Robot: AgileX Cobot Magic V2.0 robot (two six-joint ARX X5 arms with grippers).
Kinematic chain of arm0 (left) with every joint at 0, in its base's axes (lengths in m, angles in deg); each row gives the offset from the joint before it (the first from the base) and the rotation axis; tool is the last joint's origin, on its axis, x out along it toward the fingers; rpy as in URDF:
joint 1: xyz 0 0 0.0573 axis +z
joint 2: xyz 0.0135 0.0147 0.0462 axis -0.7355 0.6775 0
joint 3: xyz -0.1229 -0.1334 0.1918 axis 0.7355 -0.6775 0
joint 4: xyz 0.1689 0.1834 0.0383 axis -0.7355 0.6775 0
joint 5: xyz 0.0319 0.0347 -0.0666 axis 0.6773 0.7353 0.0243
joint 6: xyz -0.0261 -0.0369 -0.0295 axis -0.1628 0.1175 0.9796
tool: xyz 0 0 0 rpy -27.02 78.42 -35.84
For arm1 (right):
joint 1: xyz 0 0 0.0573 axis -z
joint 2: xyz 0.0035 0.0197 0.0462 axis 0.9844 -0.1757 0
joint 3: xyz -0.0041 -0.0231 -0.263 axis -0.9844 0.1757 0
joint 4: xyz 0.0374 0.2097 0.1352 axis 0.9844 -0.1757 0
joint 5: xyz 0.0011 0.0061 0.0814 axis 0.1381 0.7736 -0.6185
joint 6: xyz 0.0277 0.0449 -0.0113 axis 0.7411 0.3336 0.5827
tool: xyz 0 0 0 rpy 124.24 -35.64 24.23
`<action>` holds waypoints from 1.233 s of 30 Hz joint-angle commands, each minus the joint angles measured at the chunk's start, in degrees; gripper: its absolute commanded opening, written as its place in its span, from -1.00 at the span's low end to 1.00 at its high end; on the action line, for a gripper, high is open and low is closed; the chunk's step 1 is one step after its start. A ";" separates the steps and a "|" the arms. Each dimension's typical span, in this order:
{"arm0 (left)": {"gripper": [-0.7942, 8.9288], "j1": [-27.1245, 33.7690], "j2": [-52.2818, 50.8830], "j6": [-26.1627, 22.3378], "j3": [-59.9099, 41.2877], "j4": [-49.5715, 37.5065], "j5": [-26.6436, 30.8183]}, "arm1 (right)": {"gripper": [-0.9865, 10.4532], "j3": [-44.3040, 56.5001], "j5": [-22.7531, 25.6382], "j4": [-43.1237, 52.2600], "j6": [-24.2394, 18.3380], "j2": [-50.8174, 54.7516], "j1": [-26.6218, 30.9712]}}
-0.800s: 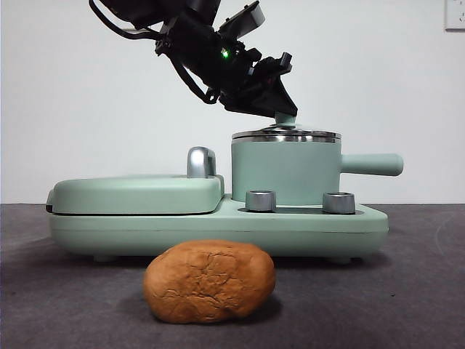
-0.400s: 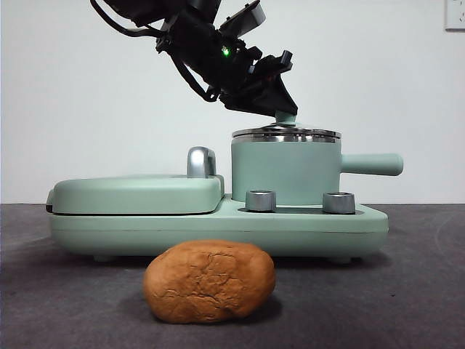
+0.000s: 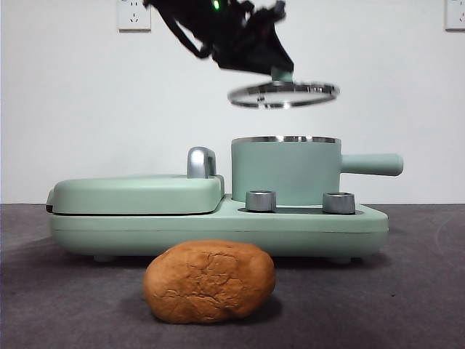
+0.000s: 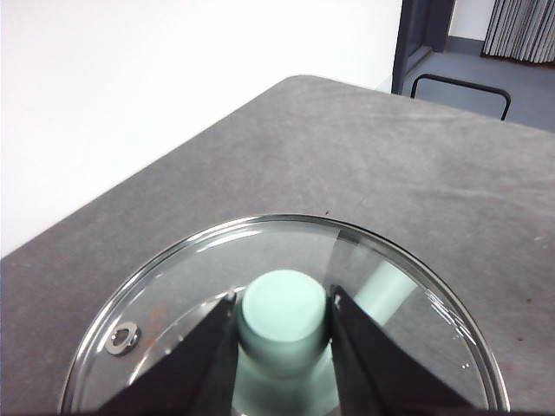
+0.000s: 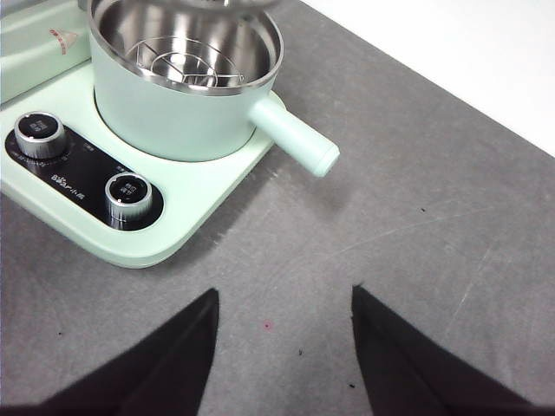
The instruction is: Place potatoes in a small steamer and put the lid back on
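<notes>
My left gripper [image 3: 280,71] is shut on the mint-green knob [image 4: 284,308] of the clear glass lid [image 3: 283,94] and holds it in the air above the small steamer [image 3: 285,169]. The lid [image 4: 173,295] fills the lower half of the left wrist view. The steamer stands open on the cooker base [image 3: 218,225], with a steel rack inside [image 5: 186,56] and its handle [image 5: 293,137] pointing right. The bread roll [image 3: 209,281] lies on the table in front of the cooker. My right gripper [image 5: 284,347] is open and empty above the table, to the right of the cooker.
The flat mint-green griddle cover [image 3: 136,193] with a chrome handle [image 3: 201,161] lies shut to the left of the steamer. Two steel dials [image 3: 261,201] [image 3: 338,202] sit on the base front. Dark grey table [image 5: 416,217] extends to the right.
My left gripper has lifted the glass lid off the steamer, straight up. The steamer now stands open. The bread roll has not moved.
</notes>
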 commanded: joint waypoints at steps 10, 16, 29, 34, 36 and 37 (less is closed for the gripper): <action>-0.81 -0.39 -9.81 1.64 1.60 9.92 3.34 | -0.40 -1.03 -0.07 0.68 0.15 -0.22 -2.23; -0.81 0.83 -14.80 1.70 -1.53 14.38 4.79 | -0.40 -1.03 -1.97 1.84 0.13 -1.20 -7.89; -0.81 3.93 -30.29 5.31 -19.96 12.79 7.98 | -0.34 -1.03 -4.81 6.67 0.15 -13.16 -25.20; -0.81 6.36 -38.05 6.95 -25.55 13.79 9.07 | -0.34 -1.03 -6.12 9.18 0.70 -19.67 -30.27; -0.81 7.45 -40.87 6.93 -26.29 15.98 9.14 | -0.34 -1.03 -6.23 10.21 1.29 -22.56 -32.13; -0.81 8.00 -42.10 6.93 -26.36 17.29 9.25 | -0.34 -1.03 -6.23 10.80 1.27 -23.98 -32.96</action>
